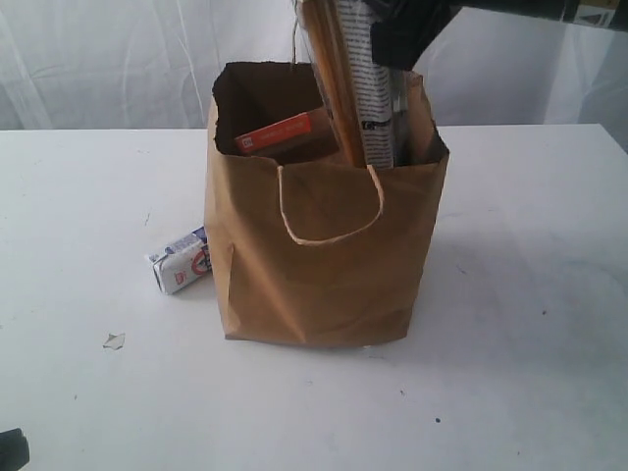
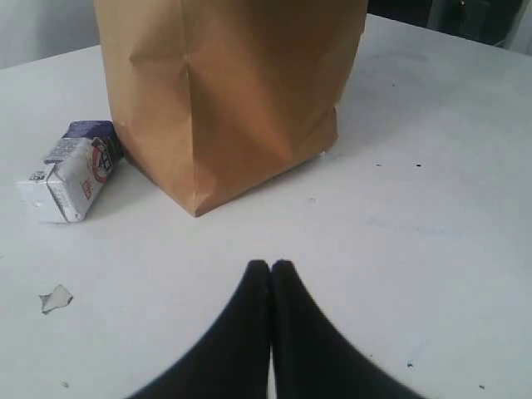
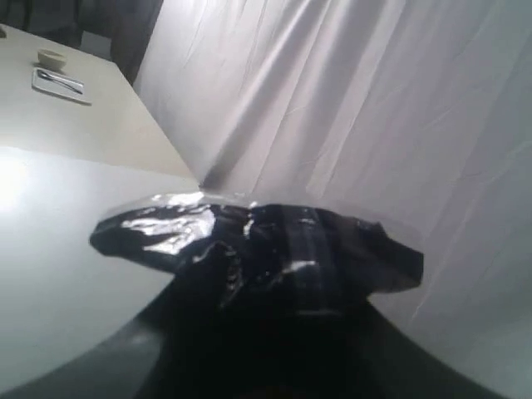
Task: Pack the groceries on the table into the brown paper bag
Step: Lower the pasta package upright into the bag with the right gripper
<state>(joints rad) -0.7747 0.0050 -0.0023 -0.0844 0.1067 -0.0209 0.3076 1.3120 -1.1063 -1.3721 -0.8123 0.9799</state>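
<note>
The brown paper bag [image 1: 324, 255] stands open in the middle of the white table [image 1: 510, 324]. My right gripper [image 1: 407, 34] hangs above the bag's right side, shut on the top end of the long clear packet [image 1: 365, 88] of tan sticks, which stands upright with its lower part inside the bag. In the right wrist view the packet's crumpled dark end [image 3: 249, 237] fills the shut gripper [image 3: 274, 270]. The small white-blue carton [image 1: 182, 260] lies on its side against the bag's left foot. My left gripper [image 2: 270, 266] is shut and empty, low over the table in front of the bag [image 2: 224, 91] and carton [image 2: 71, 170].
A brown pouch with an orange strip [image 1: 280, 134] leans inside the bag. A small paper scrap [image 1: 114, 340] lies on the table at front left. White curtains hang behind. The right wrist view shows another table with a tray [image 3: 58, 81].
</note>
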